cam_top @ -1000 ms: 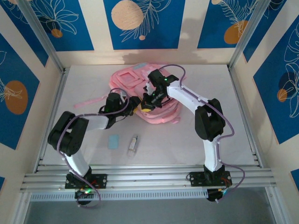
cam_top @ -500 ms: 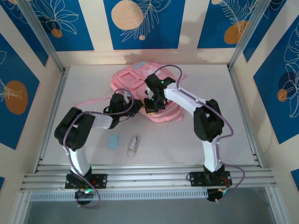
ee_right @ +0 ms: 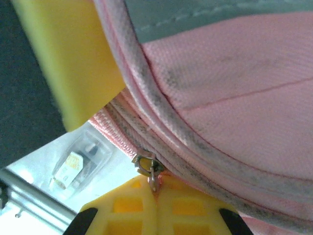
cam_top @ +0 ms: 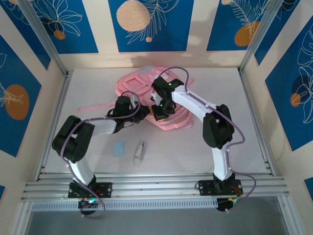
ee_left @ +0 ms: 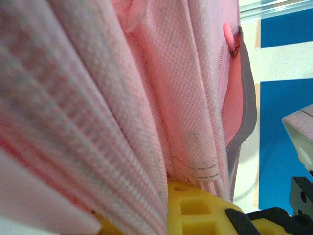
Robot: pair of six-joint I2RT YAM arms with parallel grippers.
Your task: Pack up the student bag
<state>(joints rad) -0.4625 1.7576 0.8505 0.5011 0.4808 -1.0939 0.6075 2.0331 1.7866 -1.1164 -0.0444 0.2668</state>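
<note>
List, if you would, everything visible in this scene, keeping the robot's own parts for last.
student bag: one, pink, far middle of the table
zip pull: one, metal, on the bag's edge
flat card: one, pale blue, near side, left of centre
clear case: one, transparent, right of the card, apart
table: one, white, under everything
left tool: one, yellow pads, shut on the student bag's fabric
right tool: one, yellow pads, shut on the zip pull
</note>
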